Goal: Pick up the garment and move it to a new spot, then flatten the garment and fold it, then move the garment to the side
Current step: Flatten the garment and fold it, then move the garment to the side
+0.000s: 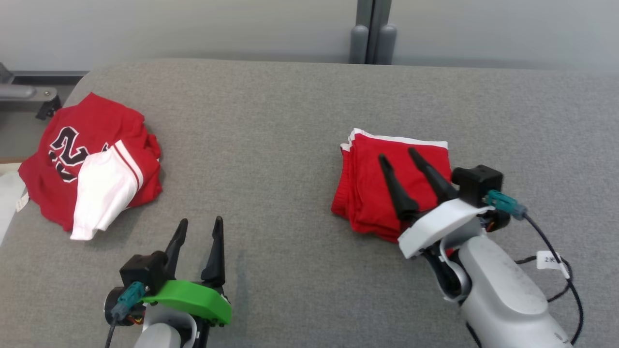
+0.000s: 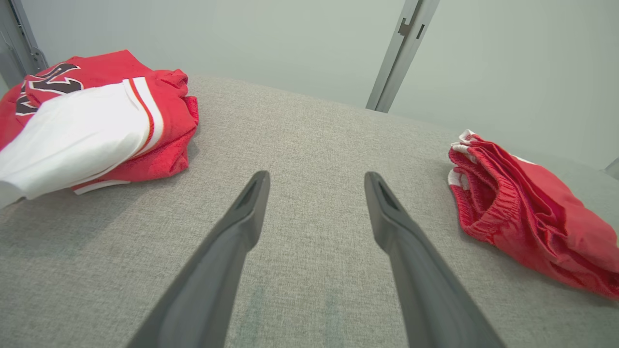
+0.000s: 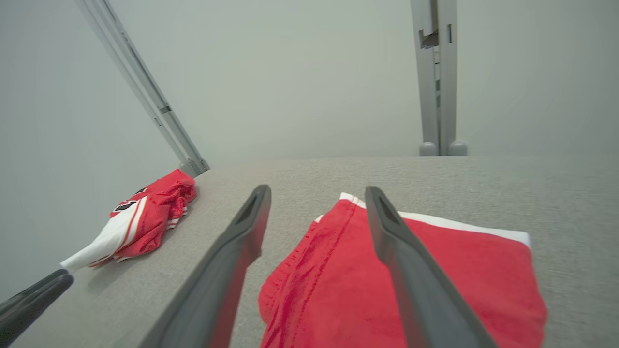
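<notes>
1. Your left gripper (image 1: 201, 220) sits nearest, low at the near left. Its fingers point toward the far edge, spread well apart, with nothing between them. It is poised over the bare grey table surface (image 1: 271, 145).
2. At the far left, a crumpled red and white jersey (image 1: 92, 159) lies against the table's left edge, its white sleeve toward the near side. A grey metal bracket (image 1: 24, 94) sits just beyond that corner.
3. Between the jersey and the next item, the table is bare cloth from near edge to far edge. This is the widest open room. A grey upright post (image 1: 372, 29) stands behind the far edge.
4. Right of centre, the folded red garment (image 1: 367, 183) lies flat, with white trim along its far side and its stacked fold edges facing left. It is well apart from the jersey.
5. Your right gripper (image 1: 397, 153) reaches in from the lower right, its forearm angled up and leftward. Its fingers are parted and grip nothing. In the right wrist view, one finger runs beside the garment's edge and the other lies over the red cloth. You cannot tell whether either touches it.
6. Further right, bare table continues. A black cable (image 1: 556, 251) with a white tag loops beside the right wrist.
</notes>
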### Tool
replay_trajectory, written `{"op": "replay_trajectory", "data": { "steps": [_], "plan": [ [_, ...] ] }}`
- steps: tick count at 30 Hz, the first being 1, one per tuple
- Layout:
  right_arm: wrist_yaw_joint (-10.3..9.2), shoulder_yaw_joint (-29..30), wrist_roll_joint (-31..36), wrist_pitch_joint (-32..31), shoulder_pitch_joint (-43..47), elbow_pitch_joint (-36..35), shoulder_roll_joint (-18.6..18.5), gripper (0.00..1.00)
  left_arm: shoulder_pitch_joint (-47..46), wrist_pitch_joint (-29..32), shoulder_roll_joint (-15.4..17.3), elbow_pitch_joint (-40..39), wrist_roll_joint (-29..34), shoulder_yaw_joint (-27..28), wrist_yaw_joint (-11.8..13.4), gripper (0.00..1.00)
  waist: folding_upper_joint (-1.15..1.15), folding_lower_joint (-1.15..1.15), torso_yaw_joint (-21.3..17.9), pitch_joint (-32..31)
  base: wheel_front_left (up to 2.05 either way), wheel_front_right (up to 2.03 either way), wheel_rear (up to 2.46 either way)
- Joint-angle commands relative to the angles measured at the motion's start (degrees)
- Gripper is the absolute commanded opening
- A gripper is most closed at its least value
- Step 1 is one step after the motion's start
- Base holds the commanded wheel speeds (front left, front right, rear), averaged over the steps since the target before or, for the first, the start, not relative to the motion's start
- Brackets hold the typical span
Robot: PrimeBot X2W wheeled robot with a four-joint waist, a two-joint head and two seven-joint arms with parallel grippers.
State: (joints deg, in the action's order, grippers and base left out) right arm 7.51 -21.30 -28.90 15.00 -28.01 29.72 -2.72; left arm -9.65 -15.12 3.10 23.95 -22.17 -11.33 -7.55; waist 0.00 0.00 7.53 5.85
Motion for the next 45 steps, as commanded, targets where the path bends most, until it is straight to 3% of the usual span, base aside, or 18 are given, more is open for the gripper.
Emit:
{"op": "replay_trajectory", "data": {
  "steps": [1,5,9,15,21,33,37,43,44,45],
  "plan": [
    [-0.04,3.0,2.8,0.2,1.9,-0.8,-0.4,1.00,1.0,0.0,0.5,-0.6,1.3,1.0,0.1,1.00,0.00,0.00,-1.5,-0.4,0.00,0.00,0.00],
    [-0.04,13.2,12.6,0.2,5.4,-3.6,-0.3,1.00,1.7,0.0,0.9,-1.9,5.8,2.3,0.1,1.00,0.00,0.00,-2.8,-0.9,0.00,0.00,0.00],
    [-0.04,19.0,17.8,0.2,10.1,-5.7,-0.3,1.00,3.0,0.0,1.0,-3.3,9.1,2.7,0.1,1.00,0.00,0.00,-3.9,-1.6,0.00,0.00,0.00],
    [-0.04,22.8,19.5,0.2,17.4,-6.0,-0.3,1.00,6.4,0.0,0.6,-4.8,12.2,3.1,0.1,1.00,0.00,0.00,-5.0,-2.5,0.00,0.00,0.00],
    [-0.04,21.7,19.4,0.2,20.8,-4.5,-0.3,1.00,7.7,0.0,0.3,-4.8,12.6,2.6,0.1,1.00,0.00,0.00,-5.3,-2.2,0.00,0.00,0.00],
    [-0.04,20.0,21.0,0.3,9.7,-1.5,-0.3,1.00,3.0,0.0,-0.1,-6.0,11.0,-0.1,0.1,1.00,0.00,0.00,-1.8,2.9,0.00,0.00,0.00],
    [-0.04,20.1,22.5,0.3,3.4,4.2,-0.3,1.00,1.4,0.0,-0.1,-6.2,10.0,-0.9,0.1,1.00,0.00,0.00,0.6,5.4,0.00,0.00,0.00],
    [-0.04,24.7,25.5,-0.2,-3.0,15.7,-0.3,1.00,-0.1,0.0,-0.1,-5.5,8.9,-2.1,0.1,1.00,0.00,0.00,3.6,8.3,0.00,0.00,0.00],
    [-0.04,25.1,24.9,-0.3,-3.7,18.1,-0.3,0.86,-0.4,0.0,-0.1,-5.4,8.8,-2.4,0.1,1.00,0.00,0.00,3.9,8.5,0.00,0.00,0.00],
    [-0.04,25.0,24.8,-0.3,-4.1,19.8,-0.3,0.57,-0.6,0.0,-0.1,-5.4,8.7,-2.6,0.1,1.00,0.00,0.00,4.2,8.8,0.00,0.00,0.00]
  ]
}}
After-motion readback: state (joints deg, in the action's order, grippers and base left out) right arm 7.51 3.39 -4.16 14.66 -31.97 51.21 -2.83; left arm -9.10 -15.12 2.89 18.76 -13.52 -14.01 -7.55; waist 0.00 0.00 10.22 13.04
